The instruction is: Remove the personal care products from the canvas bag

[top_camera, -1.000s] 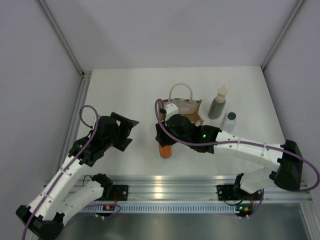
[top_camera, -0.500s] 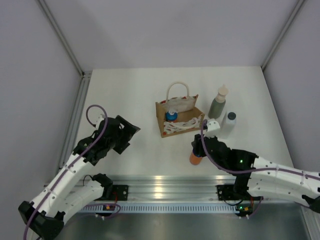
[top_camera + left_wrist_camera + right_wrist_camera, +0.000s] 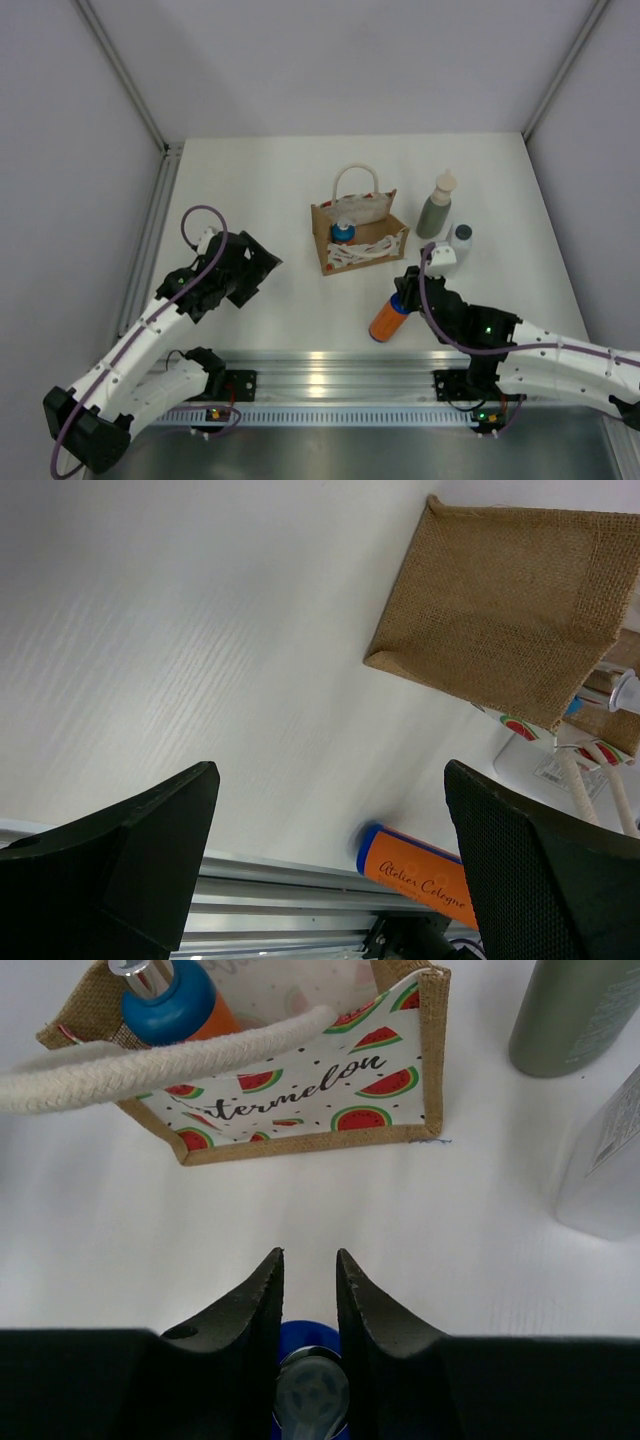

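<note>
Already out: 3 of the 4 bottles are outside the canvas bag (image 3: 322, 222); 1 is inside it.
Right claw (image 3: 308, 1260): its 2 fingers are pressed in on the blue top of the held orange bottle (image 3: 387, 321), pinching it.
Held orange bottle: tilted, with its orange end toward the near edge of the bench (image 3: 260, 190), a bit right of the middle. I cannot tell if it touches the bench.
Left claw (image 3: 325, 780): spread wide with nothing in it, over the left side of the bench, well apart from the bag.
Canvas bag: stands in the middle of the bench, open on top. Its front has watermelon pictures, and a cream rope handle (image 3: 120, 1070) hangs over it.
Bottle in the bag (image 3: 343, 232): orange with a blue top, upright at the bag's left end.
Grey-green bottle (image 3: 435, 213): upright, just beside the bag on its right.
Whitish bottle (image 3: 461, 238): upright, just beside the grey-green bottle, on the side nearer the near edge. The right arm partly hides it from above.
</note>
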